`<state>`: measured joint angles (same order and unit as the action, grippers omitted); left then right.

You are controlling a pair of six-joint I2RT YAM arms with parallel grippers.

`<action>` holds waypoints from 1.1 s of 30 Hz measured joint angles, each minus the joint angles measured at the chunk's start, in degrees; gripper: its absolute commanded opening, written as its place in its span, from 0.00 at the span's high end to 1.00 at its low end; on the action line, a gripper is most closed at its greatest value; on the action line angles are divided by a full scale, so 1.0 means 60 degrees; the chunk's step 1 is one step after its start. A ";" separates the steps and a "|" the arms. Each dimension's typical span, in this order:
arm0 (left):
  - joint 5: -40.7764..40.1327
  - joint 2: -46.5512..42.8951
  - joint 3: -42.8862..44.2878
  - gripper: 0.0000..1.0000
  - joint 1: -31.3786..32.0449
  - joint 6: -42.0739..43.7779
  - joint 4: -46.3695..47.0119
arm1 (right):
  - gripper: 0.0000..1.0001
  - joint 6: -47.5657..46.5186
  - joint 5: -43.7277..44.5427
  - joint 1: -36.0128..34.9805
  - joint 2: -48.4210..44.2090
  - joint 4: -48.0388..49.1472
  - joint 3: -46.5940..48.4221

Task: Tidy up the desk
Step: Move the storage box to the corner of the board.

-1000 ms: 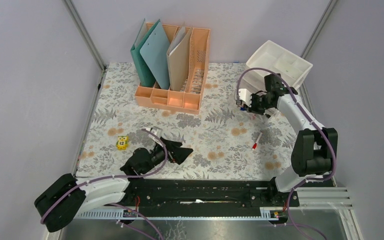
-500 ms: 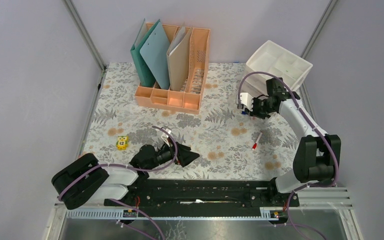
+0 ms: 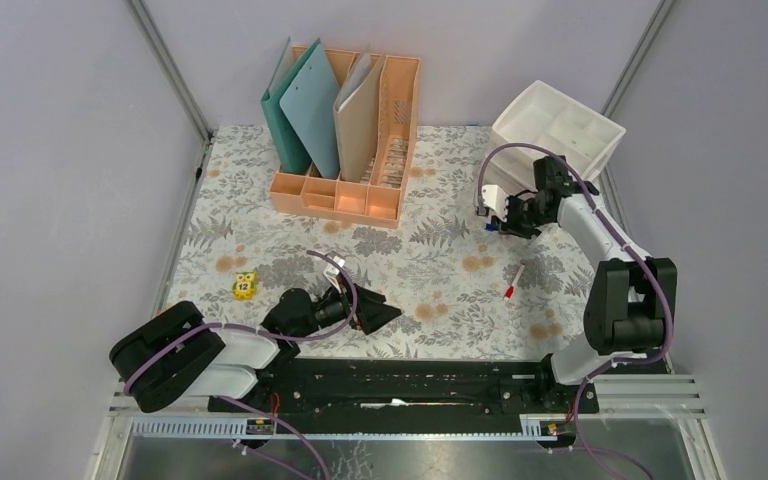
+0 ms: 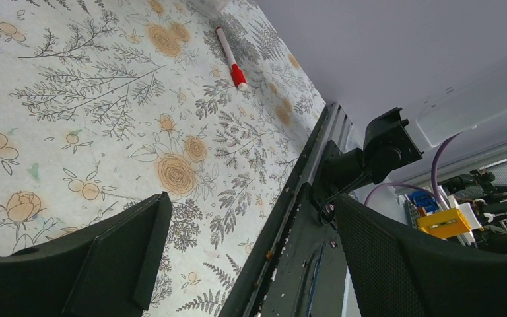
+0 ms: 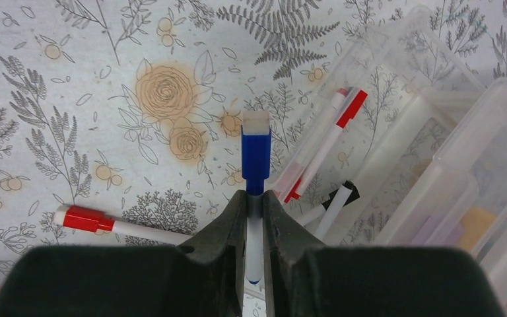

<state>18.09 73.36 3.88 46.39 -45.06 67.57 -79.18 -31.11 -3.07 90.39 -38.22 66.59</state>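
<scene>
1. Top view: the floral counter [image 3: 440, 260] fills the cell floor. The left gripper [image 3: 378, 314] lies low near its front edge, and the right gripper [image 3: 503, 222] hangs over its far right part.
2. Left wrist: the left gripper is spread wide and empty. A red-capped marker [image 4: 230, 58] lies on the counter beyond.
3. Right wrist: the right gripper clamps a blue-capped marker [image 5: 255, 155] near a clear box [image 5: 396, 86].

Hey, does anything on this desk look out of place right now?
A red-capped marker lies loose on the desk, apart from the clear box holding other markers. A small yellow owl figure sits alone near the left edge.
</scene>
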 measured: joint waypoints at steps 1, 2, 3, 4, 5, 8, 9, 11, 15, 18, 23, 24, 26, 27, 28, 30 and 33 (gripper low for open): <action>0.0015 0.0004 0.0000 0.01 0.0000 -0.0004 0.0007 | 0.95 0.0000 0.0000 0.0058 0.0036 0.0004 0.0036; 0.0026 0.0004 0.0000 0.01 0.0000 -0.0004 0.0015 | 0.95 0.0000 0.0000 0.0117 0.0084 0.0000 0.0080; 0.0033 0.0004 0.0000 0.01 0.0000 -0.0007 0.0018 | 0.95 0.0000 0.0000 0.0182 0.0157 0.0004 0.0142; 0.0036 0.0007 0.0000 0.01 0.0000 -0.0007 0.0025 | 0.95 0.0000 0.0000 0.0240 0.0219 0.0007 0.0186; 0.0040 0.0007 0.0000 0.01 0.0000 -0.0007 0.0036 | 0.95 0.0000 0.0004 0.0295 0.0277 0.0015 0.0226; 0.0066 0.0007 0.0000 0.01 0.0000 -0.0007 0.0044 | 0.95 0.0000 0.0004 0.0375 0.0361 0.0015 0.0277; 0.0073 0.0007 0.0000 0.01 0.0000 -0.0011 0.0044 | 0.95 0.0000 0.0004 0.0393 0.0375 0.0018 0.0284; 0.0098 0.0007 0.0000 0.01 0.0000 -0.0011 0.0047 | 0.95 0.0000 0.0004 0.0401 0.0390 0.0018 0.0288; 0.0138 0.0036 0.0004 0.01 0.0000 -0.0011 0.0051 | 0.95 0.0000 0.0004 0.0412 0.0484 0.0018 0.0357; 0.0160 0.0051 0.0004 0.01 0.0000 -0.0011 0.0051 | 0.95 0.0000 -0.0007 0.0557 0.0659 0.0018 0.0466; 0.0186 0.0051 0.0011 0.01 0.0000 -0.0018 0.0051 | 0.95 0.0000 0.0004 0.0823 0.0918 0.0036 0.0579; 0.0197 0.0055 0.0018 0.01 0.0000 -0.0018 0.0051 | 0.95 0.0000 0.0004 0.0856 0.0936 0.0033 0.0583; 0.0215 0.0066 0.0044 0.01 0.0000 -0.0040 0.0055 | 0.95 0.0000 0.0004 0.0871 0.0936 0.0033 0.0590; 0.0229 0.0091 0.0055 0.01 0.0000 -0.0047 0.0066 | 0.95 0.0000 0.0000 0.0871 0.0936 0.0033 0.0594; 0.0244 0.0127 0.0066 0.01 0.0000 -0.0051 0.0073 | 0.95 0.0000 0.0004 0.0871 0.0936 0.0033 0.0597; 0.0284 0.0219 0.0117 0.01 0.0000 -0.0073 0.0084 | 0.95 0.0000 0.0004 0.0871 0.0936 0.0033 0.0597; 0.0372 0.0342 0.0211 0.01 0.0000 -0.0087 0.0149 | 0.95 0.0000 0.0004 0.0871 0.0936 0.0033 0.0597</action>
<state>20.32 75.42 5.15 46.39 -45.58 68.47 -79.18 -31.09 2.15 96.01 -38.02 70.17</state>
